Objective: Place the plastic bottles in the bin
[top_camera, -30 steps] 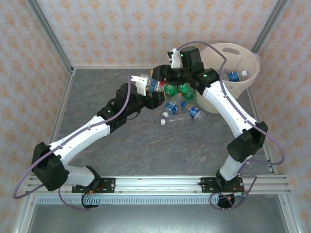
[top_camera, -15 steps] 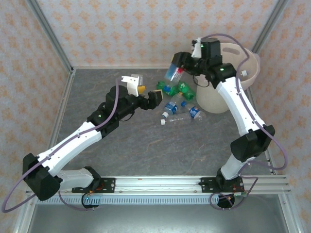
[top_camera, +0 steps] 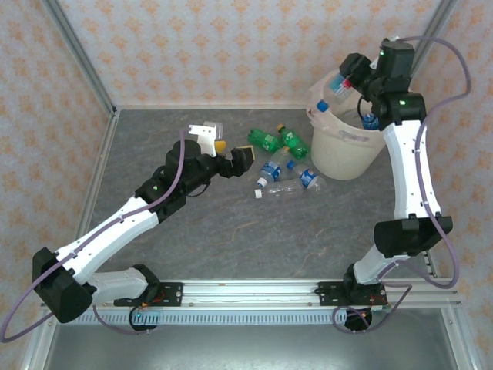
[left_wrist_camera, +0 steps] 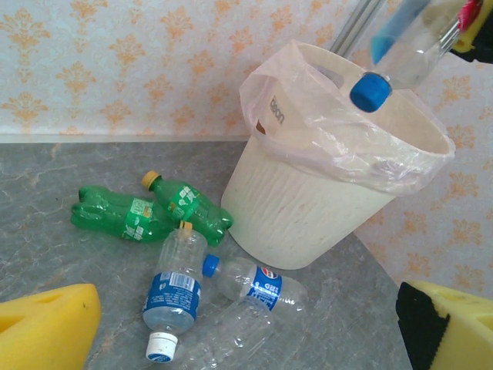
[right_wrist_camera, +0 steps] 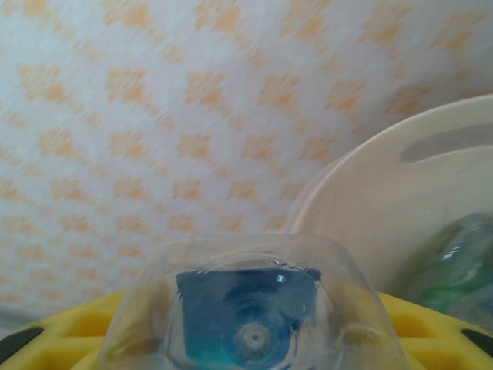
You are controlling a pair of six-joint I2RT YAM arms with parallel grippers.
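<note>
My right gripper (top_camera: 346, 82) is shut on a clear, blue-labelled bottle (top_camera: 333, 94) whose blue cap hangs down over the left rim of the cream bin (top_camera: 350, 150). The right wrist view looks along the held bottle (right_wrist_camera: 250, 312) toward the bin's wall (right_wrist_camera: 377, 208). My left gripper (top_camera: 233, 149) stands open and empty above the table, left of the pile. Two green bottles (left_wrist_camera: 115, 217) (left_wrist_camera: 189, 206) lie near the bin's foot. In front of them lie a white-capped clear bottle (left_wrist_camera: 173, 287), a blue-capped bottle (left_wrist_camera: 258, 284) and a crushed clear one (left_wrist_camera: 231, 331). More bottles (top_camera: 370, 119) lie inside the bin.
The bin (left_wrist_camera: 323, 208) stands at the table's back right corner, its thin liner bag (left_wrist_camera: 308, 116) draped over the rim. Patterned walls close in the back and sides. Open grey tabletop (top_camera: 231, 223) spreads in front of the bottle pile.
My right arm has carried the blue-labelled bottle up and right, from beside my left gripper to above the bin's rim. My left arm has drawn back a little to the left.
</note>
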